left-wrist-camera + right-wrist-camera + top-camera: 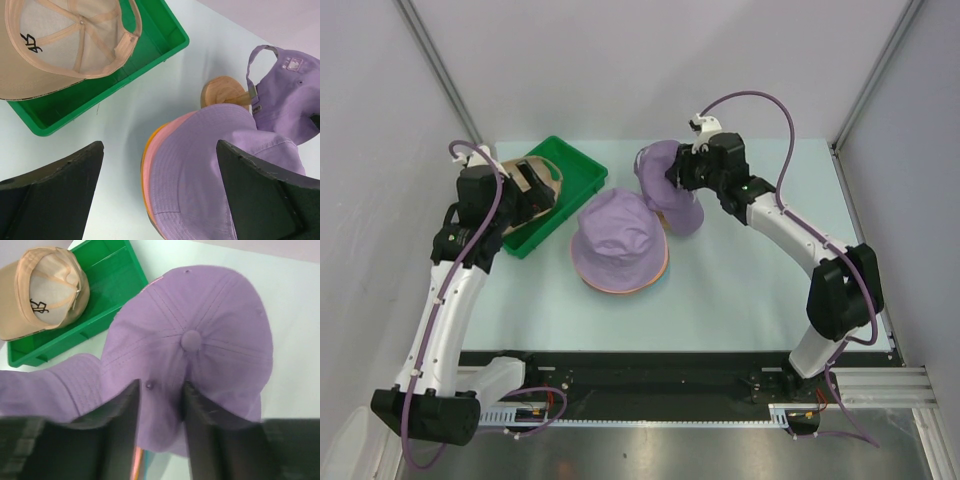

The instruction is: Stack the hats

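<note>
Releasing lavender cap [220, 335], right gripper [161, 387] partly open; left gripper [160, 145] wide, empty, near green tray [165, 47] edge.

Tan baseball cap [60, 45] at 11 o'clock, crown down, lining and a black mark showing; it sits in the green tray [100, 95] on a pale worktop [150, 105]. Hat stack at 5 o'clock: lavender bucket hat [210, 165] on top, pink rim [150, 172] and orange rim [144, 155] peeking out at its 9 o'clock side. Round wooden stand [222, 90] at 1 o'clock, just behind the stack. Lavender baseball cap [290, 100] at 2 o'clock, overlapping the stand. Dark fingers [55, 200] at 7 and 4 o'clock, spread wide
</note>
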Controlling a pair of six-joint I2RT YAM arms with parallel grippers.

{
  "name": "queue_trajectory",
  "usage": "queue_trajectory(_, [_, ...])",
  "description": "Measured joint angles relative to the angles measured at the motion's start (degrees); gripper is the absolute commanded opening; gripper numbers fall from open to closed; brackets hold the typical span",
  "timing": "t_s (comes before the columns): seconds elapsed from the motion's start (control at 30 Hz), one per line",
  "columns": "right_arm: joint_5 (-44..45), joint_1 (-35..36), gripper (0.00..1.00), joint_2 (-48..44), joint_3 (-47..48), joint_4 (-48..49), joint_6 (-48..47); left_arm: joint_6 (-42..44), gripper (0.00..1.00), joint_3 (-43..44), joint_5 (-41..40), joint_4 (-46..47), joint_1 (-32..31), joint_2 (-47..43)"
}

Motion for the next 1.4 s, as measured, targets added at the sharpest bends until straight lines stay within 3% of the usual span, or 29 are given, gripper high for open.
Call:
queue_trajectory(0.1, [0.15, 0.17, 0.66, -0.13, 0.13, -0.31, -0.28, 0.07, 1.0, 0.0, -0.04, 0.02, 0.72, 0.09])
queue_trajectory(0.23, [0.68, 0.04, 0.73, -0.79, 0.13, -1.75, -0.52, 1.77, 1.0, 0.59, -1.11, 0.31, 2.14, 1.81])
queue_trajectory(0.8, [0.33, -6.69, 0.73, -2.03, 1.99, -1.84, 2.78, 12.52, 1.0, 2.49, -5.4, 8.15, 3.32, 23.96])
queue_trajectory(1.2, [-2.4, -10.43, 0.73, 3.61, 8.22, -0.63, 5.35, 14.19, 0.99, 19.06, -4.09, 10.36, 3.34, 47.54])
queue_trajectory(1.33, [-2.93, -10.93, 0.73, 5.09, 9.03, -0.66, 5.99, 14.6, 0.89, 21.03, -3.85, 10.23, 3.34, 50.69])
queue_trajectory(1.4, [-3.15, -11.13, 0.73, 5.68, 9.49, -0.68, 6.36, 14.51, 0.72, 21.31, -3.56, 10.25, 3.34, 51.49])
